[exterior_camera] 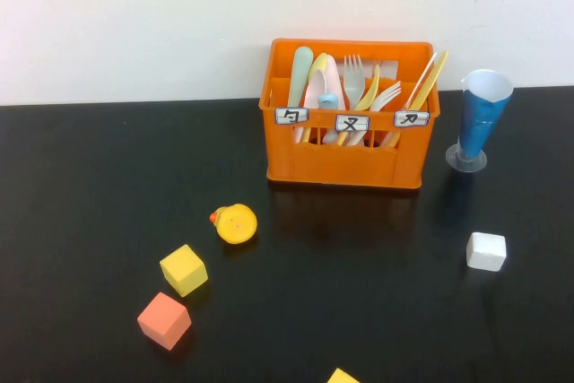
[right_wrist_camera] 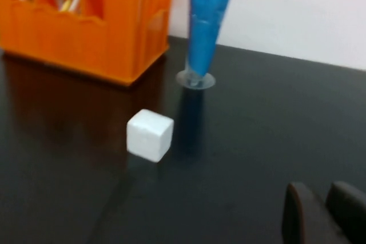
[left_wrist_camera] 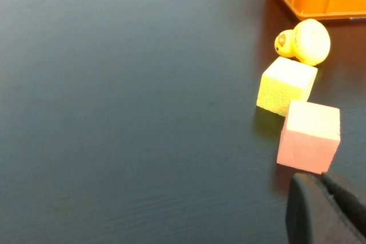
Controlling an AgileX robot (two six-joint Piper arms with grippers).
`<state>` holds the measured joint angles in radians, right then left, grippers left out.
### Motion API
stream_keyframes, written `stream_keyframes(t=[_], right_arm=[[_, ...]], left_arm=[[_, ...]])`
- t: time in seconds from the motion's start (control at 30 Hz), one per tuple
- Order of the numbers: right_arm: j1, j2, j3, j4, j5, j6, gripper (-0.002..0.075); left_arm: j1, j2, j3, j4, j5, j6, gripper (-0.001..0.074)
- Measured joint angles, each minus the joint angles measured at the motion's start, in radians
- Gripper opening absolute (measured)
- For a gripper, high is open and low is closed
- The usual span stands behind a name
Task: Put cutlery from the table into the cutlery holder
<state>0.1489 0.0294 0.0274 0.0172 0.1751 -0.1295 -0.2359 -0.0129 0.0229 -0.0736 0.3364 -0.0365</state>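
The orange cutlery holder (exterior_camera: 345, 161) stands at the back of the black table (exterior_camera: 108, 186). A pale pink spoon (exterior_camera: 320, 89) stands in its left compartment among other spoons. A cream-white knife (exterior_camera: 419, 78) leans in its right compartment beside a yellow one. Forks fill the middle compartment. No cutlery lies on the table. Neither gripper shows in the high view. My left gripper (left_wrist_camera: 323, 184) is shut and empty just in front of an orange cube (left_wrist_camera: 309, 135). My right gripper (right_wrist_camera: 323, 195) is nearly shut, well short of a white cube (right_wrist_camera: 150, 135).
A blue cone cup (exterior_camera: 479, 120) stands right of the holder. A white cube (exterior_camera: 486, 251) lies in front of it. A yellow duck (exterior_camera: 235, 223), a yellow cube (exterior_camera: 184, 269) and an orange cube (exterior_camera: 164, 320) lie front left. Another yellow cube (exterior_camera: 343, 376) sits at the front edge.
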Motion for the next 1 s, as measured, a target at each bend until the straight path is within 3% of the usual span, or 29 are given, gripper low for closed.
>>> stream_keyframes(t=[0.47, 1.0], right_arm=[[-0.175, -0.042, 0.000, -0.027, 0.153, 0.165, 0.0083], [-0.177, -0.042, 0.000, -0.027, 0.153, 0.165, 0.0083]], left_arm=[[0.000, 0.000, 0.000, 0.000, 0.000, 0.000, -0.0001], [0.000, 0.000, 0.000, 0.000, 0.000, 0.000, -0.0001]])
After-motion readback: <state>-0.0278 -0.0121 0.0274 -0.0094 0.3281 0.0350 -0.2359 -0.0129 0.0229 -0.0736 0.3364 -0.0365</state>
